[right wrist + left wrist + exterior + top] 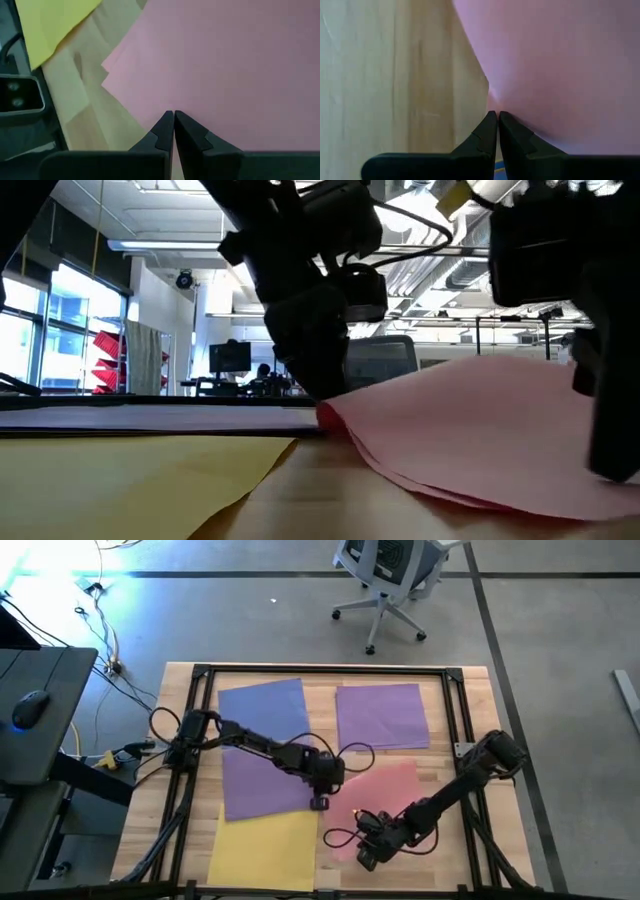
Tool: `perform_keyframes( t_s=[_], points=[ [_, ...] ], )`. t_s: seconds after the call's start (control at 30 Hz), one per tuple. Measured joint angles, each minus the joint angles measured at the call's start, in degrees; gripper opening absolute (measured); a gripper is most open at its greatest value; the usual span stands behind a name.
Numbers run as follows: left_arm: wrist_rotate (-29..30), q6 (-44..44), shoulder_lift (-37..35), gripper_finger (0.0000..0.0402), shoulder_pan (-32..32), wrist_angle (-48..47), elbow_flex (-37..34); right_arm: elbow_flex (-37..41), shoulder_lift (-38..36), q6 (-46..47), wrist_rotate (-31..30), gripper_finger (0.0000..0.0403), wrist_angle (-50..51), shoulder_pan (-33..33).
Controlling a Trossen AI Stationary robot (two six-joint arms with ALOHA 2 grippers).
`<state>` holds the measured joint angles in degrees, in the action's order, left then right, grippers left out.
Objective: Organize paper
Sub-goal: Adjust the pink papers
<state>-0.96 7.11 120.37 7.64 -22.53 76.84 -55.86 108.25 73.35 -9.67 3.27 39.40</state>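
Nearest the table's front edge: right gripper (366, 858), fingers pressed together and holding nothing, tips down on the near corner of the thin pink paper sheets (385, 802); at least 2 pink edges fanned there. Just beyond: left gripper (319, 803), likewise closed but pinching the pink paper, tips at the pink stack's left edge where it meets the purple sheet (258, 780). Pink stack lying skewed, long axis running from the right gripper away toward the table's far right. Yellow sheet (262, 845) at front left. Farther back: periwinkle sheet (265, 705) and a 2nd purple sheet (382, 716), well apart from both grippers. Judged nearer the loose corner: right arm.
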Motion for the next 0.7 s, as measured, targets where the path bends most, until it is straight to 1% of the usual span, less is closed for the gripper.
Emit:
perform_keyframes(
  t_s=[0.1,0.3,0.4,0.57,0.63,0.7],
  points=[
    [2.3,0.1,0.1,0.0,0.1,-0.8,1.2,0.0,0.0,2.9,1.1,0.0,-0.1,1.2],
    [7.6,-1.3,0.7,0.0,-0.6,-2.5,5.4,0.0,0.0,6.3,0.2,0.0,1.2,3.6],
    [9.4,-1.9,0.7,0.0,-0.5,-6.8,9.0,-0.1,-0.1,6.3,0.2,0.0,2.3,3.9],
    [8.7,-1.7,0.5,0.0,1.0,-15.7,14.7,-0.1,-2.0,6.2,-0.6,0.0,4.4,3.9],
    [6.2,-1.2,0.5,0.0,2.2,-17.3,15.7,-0.1,-4.2,6.7,-1.3,0.0,7.1,4.3],
    [2.8,-0.5,0.4,0.0,3.8,-17.3,15.8,-0.1,-6.9,9.1,-1.3,0.0,10.3,4.9]
  ],
)
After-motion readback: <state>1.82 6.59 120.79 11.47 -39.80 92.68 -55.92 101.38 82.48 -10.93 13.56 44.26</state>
